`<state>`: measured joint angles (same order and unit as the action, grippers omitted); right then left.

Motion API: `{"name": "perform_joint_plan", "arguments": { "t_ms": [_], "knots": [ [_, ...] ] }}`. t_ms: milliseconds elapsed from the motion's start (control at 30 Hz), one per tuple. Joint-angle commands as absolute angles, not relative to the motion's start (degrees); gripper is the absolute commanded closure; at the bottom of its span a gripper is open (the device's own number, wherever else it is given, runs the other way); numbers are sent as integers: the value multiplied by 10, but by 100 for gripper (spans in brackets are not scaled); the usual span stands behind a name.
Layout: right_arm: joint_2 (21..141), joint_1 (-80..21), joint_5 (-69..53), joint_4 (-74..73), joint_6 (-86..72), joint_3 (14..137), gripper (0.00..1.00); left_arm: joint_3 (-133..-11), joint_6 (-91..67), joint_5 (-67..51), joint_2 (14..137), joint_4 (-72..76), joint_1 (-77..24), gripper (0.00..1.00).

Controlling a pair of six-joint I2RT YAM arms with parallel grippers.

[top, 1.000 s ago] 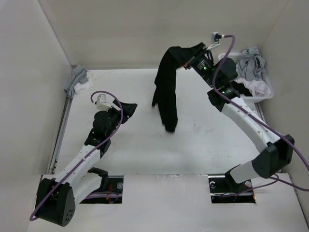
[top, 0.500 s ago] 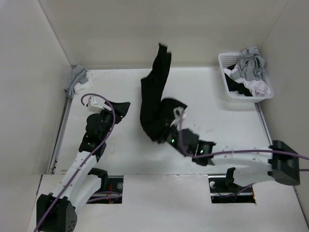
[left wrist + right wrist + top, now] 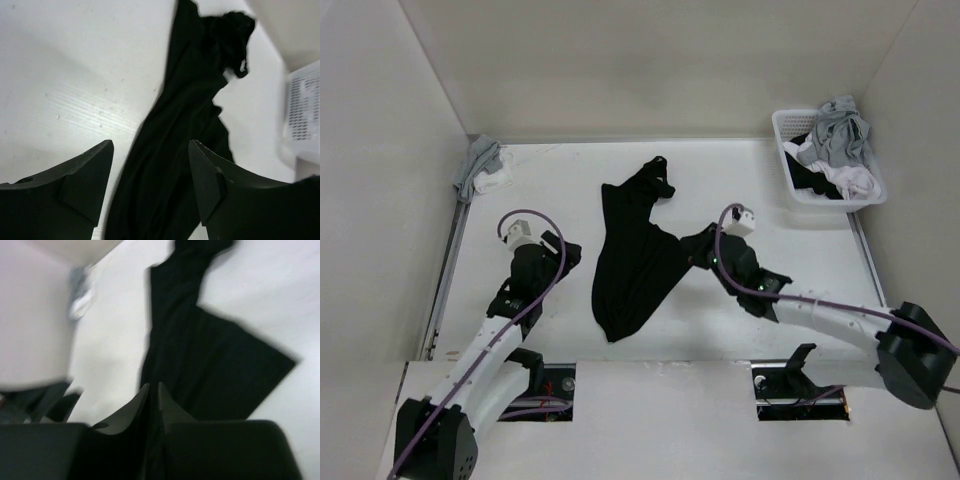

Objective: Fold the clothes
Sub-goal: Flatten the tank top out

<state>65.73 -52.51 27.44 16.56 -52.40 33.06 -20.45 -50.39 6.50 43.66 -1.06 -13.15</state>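
Finds garment point(image 3: 635, 265) laid long and creased on surface point(image 3: 560, 190), left of basket point(image 3: 787, 165), likely for flattening before any fold, left hand point(image 3: 151, 143) gaping empty beyond it from basket, right hand point(image 3: 151, 386) nearly closed at its basket-side edge, grip on cloth unclear

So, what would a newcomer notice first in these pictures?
A long black garment lies stretched across the middle of the white table. At the far right corner stands a white basket heaped with laundry, and a grey cloth sits bunched in the far left corner.
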Motion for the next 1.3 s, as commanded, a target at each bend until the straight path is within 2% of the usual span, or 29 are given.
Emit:
{"name": "perform_joint_plan", "arguments": {
  "t_ms": [0,67,200,333,500,933,1033,1133,1267],
  "knots": [
    [734,-425,192,71,-461,369,75,-191,-475,108,487,-26,-166,41],
    [772,-392,176,72,-448,376,58,-192,-470,108,524,-17,-195,45],
    [841,-352,152,77,-427,401,50,-202,-459,112,571,-18,-242,57],
    [894,-342,127,80,-419,427,49,-194,-465,105,599,-12,-256,59],
    [913,-339,130,65,-423,444,54,-194,-462,98,622,-7,-266,59],
    [948,-341,192,-21,-426,471,54,-191,-461,29,657,23,-267,63],
    [967,-352,191,-19,-434,475,57,-183,-467,11,646,21,-264,63],
    [984,-352,189,1,-444,474,67,-177,-476,-3,636,29,-261,66],
    [971,-353,172,46,-459,452,91,-173,-484,-3,629,49,-256,85]
  ]
}}
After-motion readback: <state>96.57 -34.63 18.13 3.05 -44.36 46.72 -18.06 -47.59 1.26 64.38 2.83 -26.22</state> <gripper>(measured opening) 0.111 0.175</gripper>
